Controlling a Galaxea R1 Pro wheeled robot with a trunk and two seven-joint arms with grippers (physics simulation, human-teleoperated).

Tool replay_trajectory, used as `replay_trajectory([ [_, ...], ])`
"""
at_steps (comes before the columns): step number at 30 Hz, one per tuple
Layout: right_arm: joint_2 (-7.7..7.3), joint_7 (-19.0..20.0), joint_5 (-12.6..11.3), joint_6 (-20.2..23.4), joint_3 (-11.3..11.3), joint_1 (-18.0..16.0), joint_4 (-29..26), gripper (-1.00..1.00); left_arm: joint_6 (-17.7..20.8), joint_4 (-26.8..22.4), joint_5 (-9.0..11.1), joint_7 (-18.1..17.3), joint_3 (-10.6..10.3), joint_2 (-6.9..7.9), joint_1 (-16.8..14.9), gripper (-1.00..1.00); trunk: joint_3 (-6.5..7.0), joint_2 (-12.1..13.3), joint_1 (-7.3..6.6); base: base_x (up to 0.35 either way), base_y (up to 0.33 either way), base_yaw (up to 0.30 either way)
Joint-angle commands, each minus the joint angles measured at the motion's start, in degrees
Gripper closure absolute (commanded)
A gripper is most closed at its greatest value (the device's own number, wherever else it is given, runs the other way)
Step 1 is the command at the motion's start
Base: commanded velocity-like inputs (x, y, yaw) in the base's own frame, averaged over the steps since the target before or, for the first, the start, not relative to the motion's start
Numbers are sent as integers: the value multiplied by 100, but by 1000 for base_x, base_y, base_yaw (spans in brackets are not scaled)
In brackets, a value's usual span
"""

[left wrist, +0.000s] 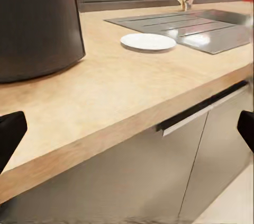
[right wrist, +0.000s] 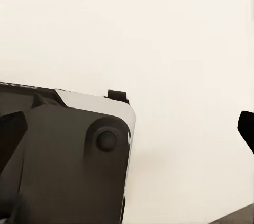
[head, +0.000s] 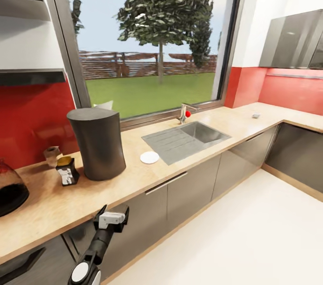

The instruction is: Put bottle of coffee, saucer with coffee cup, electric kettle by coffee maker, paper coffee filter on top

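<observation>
On the wooden countertop [head: 188, 116] stands a tall dark grey appliance [head: 96, 143], with a white paper piece [head: 105, 105] peeking at its top rear edge. Left of it sit a small black bottle with a yellow lid [head: 67, 171] and a brownish cup [head: 52, 155]. A glass carafe with dark contents [head: 10, 188] is at the far left. The white saucer [head: 149, 157] [left wrist: 148, 41] lies beside the sink. My left gripper [head: 112, 220] [left wrist: 127, 131] hangs open in front of the counter, above its level, facing across it toward the saucer and sink. My right gripper [right wrist: 127, 128] is open over pale floor.
A steel sink with drainboard [head: 186, 139] and a tap [head: 183, 113] sit under the big window. Grey cabinet doors [head: 188, 188] with bar handles run below the counter, which turns a corner at the right. Dark wall shelves [head: 27, 76] hang at the upper left. The robot's base [right wrist: 63, 160] shows in the right wrist view.
</observation>
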Motion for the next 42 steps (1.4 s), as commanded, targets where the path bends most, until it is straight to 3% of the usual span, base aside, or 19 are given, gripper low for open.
replay_trajectory([
  [1, 1, -13, 59, -23, -41, -7, 9, -100, -12, 42, 14, -12, -8, 0, 34, -100, -13, -13, 4, 0, 0, -299],
  [18, 1, -13, 58, -23, -31, -7, 26, -100, 15, 1451, -49, -140, -105, 64, 956, -100, -13, -13, 4, 0, 0, -299],
  [19, 1, -13, 58, -23, -28, -7, 27, -100, 51, 1843, -82, -113, -74, 95, 1014, -100, -13, -13, 4, 0, 0, -279],
  [23, 8, -13, 58, -23, -27, -7, 24, -100, 100, 2639, -96, -80, -51, 255, 1031, -100, -13, -13, 4, 0, 0, -261],
  [25, 9, -17, 57, -18, -29, -7, 20, -100, 184, 3346, -97, -66, -46, 327, 1022, -100, -13, -13, 4, 0, 0, -231],
  [26, 10, -23, 57, -16, -34, -7, 16, -100, 274, 4106, -98, -5, -47, 358, 1014, -100, -13, -13, 4, 0, 0, -138],
  [29, 10, -33, 54, -13, -61, -7, 12, -100, 324, 4954, -100, 161, -53, 369, 1006, -100, -13, -13, 4, 0, 0, -63],
  [32, 10, -37, 54, -8, -197, -7, 10, -100, 343, 5406, -103, 344, -60, 363, 1003, -100, -13, -13, 4, 0, 0, -24],
  [34, 10, -43, 56, -6, -497, -7, 6, -100, 385, 5692, -100, 599, -75, 357, 1015, -100, -13, -13, 4, 0, 0, -10],
  [36, 10, -47, 64, 2, -862, -7, 13, -100, 635, 6098, -89, 1103, -77, 349, 1041, -100, -13, -13, 4, 0, 0, -54],
  [42, 12, -41, 71, 4, -932, -7, 29, -100, 734, 6404, -74, 1399, -59, 389, 1060, -100, -13, -13, 4, 0, 0, -76],
])
